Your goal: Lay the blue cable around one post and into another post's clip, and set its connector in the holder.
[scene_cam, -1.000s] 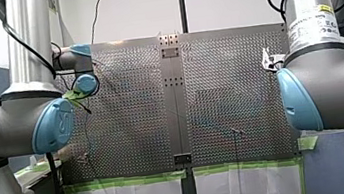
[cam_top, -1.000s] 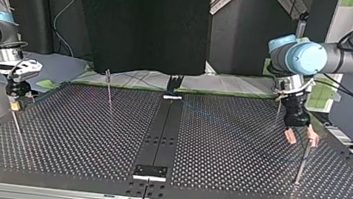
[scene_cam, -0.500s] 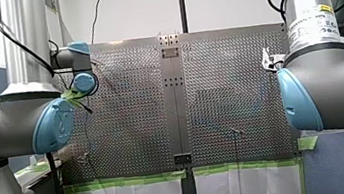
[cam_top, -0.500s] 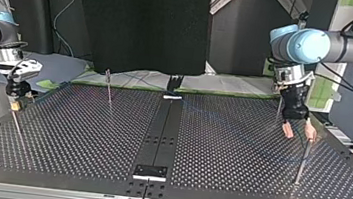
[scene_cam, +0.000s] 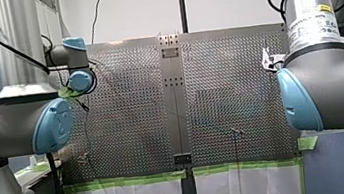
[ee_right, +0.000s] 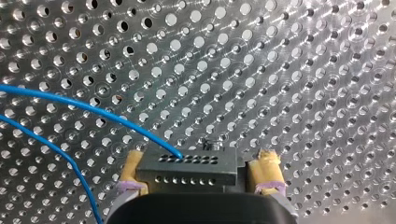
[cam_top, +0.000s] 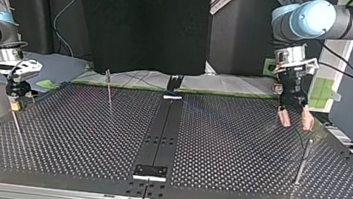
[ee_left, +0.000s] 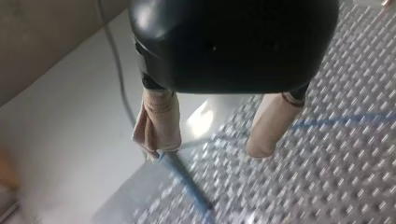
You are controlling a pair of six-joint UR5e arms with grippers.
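Gripping the connector (ee_right: 187, 170) between yellow pads, right gripper (ee_right: 200, 159), blue cable (ee_right: 70, 100) attached, left gripper (ee_left: 215, 135) spread, empty.

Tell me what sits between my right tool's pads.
The black connector fills that gap, blue cable running into it; the right wrist view shows this.

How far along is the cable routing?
Done: nothing confirmable; the blue cable trails over the table, no wrap or clip seating visible. In hand: right gripper shut on the connector; left gripper open, empty, near a post. Left: wrap and clip unconfirmed, connector not yet seated.
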